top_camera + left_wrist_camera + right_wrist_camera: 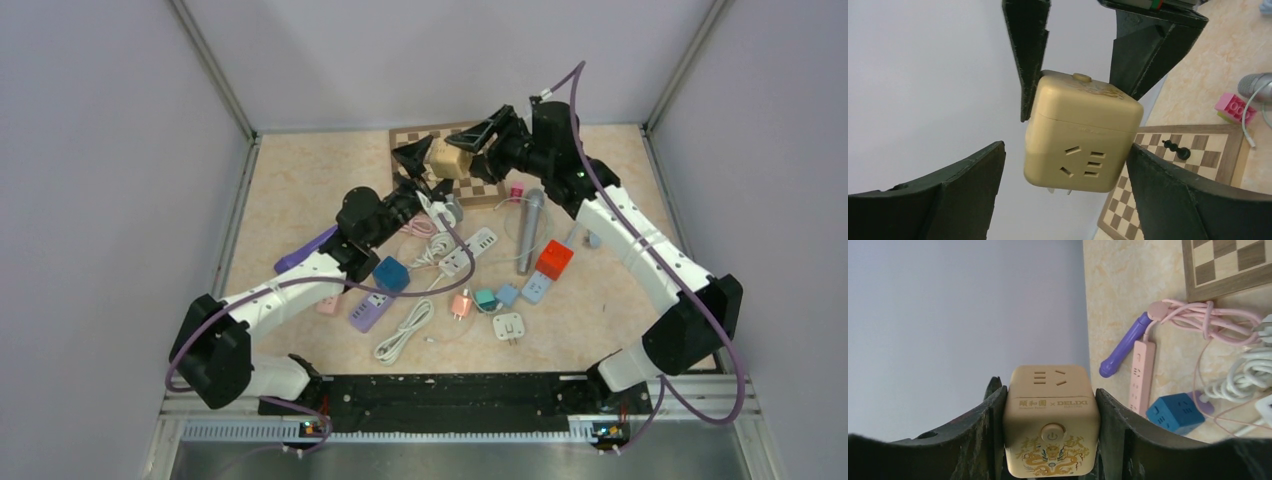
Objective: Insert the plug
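A beige cube plug adapter (450, 158) with a power button and gold dragon print hangs in the air over the chessboard (492, 190). My right gripper (1048, 387) is shut on its two sides (1050, 420). In the left wrist view the cube (1083, 130) shows a socket face and two metal prongs underneath, with the right gripper's fingers (1028, 60) clamping it from above. My left gripper (1065, 146) is open, its jaws wide on either side of the cube's near end; I cannot tell whether the right-hand finger touches it. In the top view the left gripper (415, 155) faces the cube from the left.
On the table lie a white power strip (470, 250), a blue cube socket (392, 273), a red cube (553, 260), a grey cylinder (530, 230), a purple strip (370, 312), coiled white cable (403, 332) and small adapters. A black chess piece (1178, 148) stands on the board.
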Controlling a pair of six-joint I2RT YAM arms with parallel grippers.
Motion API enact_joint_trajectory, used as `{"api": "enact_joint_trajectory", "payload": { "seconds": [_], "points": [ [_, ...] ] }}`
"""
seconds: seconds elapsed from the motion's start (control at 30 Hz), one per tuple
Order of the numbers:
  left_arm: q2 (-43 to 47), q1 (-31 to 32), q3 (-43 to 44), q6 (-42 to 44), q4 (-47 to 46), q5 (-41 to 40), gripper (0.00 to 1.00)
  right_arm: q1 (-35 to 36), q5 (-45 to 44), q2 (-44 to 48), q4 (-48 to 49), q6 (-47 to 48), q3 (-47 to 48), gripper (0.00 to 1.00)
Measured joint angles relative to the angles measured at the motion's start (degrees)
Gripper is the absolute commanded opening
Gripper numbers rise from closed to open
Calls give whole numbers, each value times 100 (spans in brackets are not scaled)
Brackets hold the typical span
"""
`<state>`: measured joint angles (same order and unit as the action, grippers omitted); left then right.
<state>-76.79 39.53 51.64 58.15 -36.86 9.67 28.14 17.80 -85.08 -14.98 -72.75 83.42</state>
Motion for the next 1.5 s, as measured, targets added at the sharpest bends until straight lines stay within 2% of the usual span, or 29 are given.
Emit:
{"api": "enact_joint_trajectory", "payload": {
  "seconds": [0.17, 0.33, 0.47, 0.57, 0.73, 1.03, 1.5],
  "points": [
    [74, 28, -17, -553, -4, -76, 99, -15, -133, -7, -553, 765, 321, 0],
    [555, 28, -315, -1530, 271, -68, 99, -293, -162, 9, -1134, 1899, 522, 0],
    [1217, 28, -560, -2806, 557, -308, 99, -673, -105, 37, -1768, 3327, 525, 0],
    [1661, 28, -568, -3742, 918, -793, 99, -772, 31, 44, -2420, 4631, 525, 0],
    [2170, 26, -651, -4647, 1421, -1425, 99, -739, 358, 44, -3716, 6476, 496, 0],
    [2542, 28, -1014, -5110, 1869, -1814, 99, -717, 271, 625, -4360, 8216, -638, 0],
    [2846, 26, -1373, -5147, 2055, -2004, 99, -715, 133, 1478, -3751, 9903, -2573, 0]
  ]
}}
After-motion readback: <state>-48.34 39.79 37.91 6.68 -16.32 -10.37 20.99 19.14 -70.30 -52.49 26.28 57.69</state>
